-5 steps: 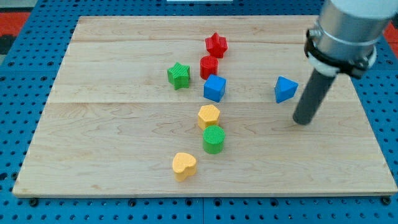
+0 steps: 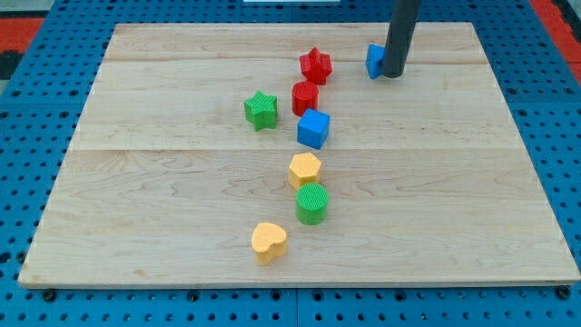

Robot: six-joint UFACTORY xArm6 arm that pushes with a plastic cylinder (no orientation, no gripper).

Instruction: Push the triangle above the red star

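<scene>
The blue triangle (image 2: 373,60) lies near the view's top, right of the red star (image 2: 315,65), partly hidden behind my rod. My tip (image 2: 391,74) rests on the board against the triangle's right side. The red star sits at the top of a line of blocks in the board's middle.
Below the red star lie a red cylinder (image 2: 305,97), a blue cube (image 2: 313,128), a yellow hexagon (image 2: 305,169), a green cylinder (image 2: 311,203) and a yellow heart (image 2: 269,242). A green star (image 2: 260,110) lies left of the red cylinder. The wooden board (image 2: 136,182) sits on blue pegboard.
My tip moved from the right middle toward the view's top and left. The blue triangle has been pushed up and left, closer to the red star's level.
</scene>
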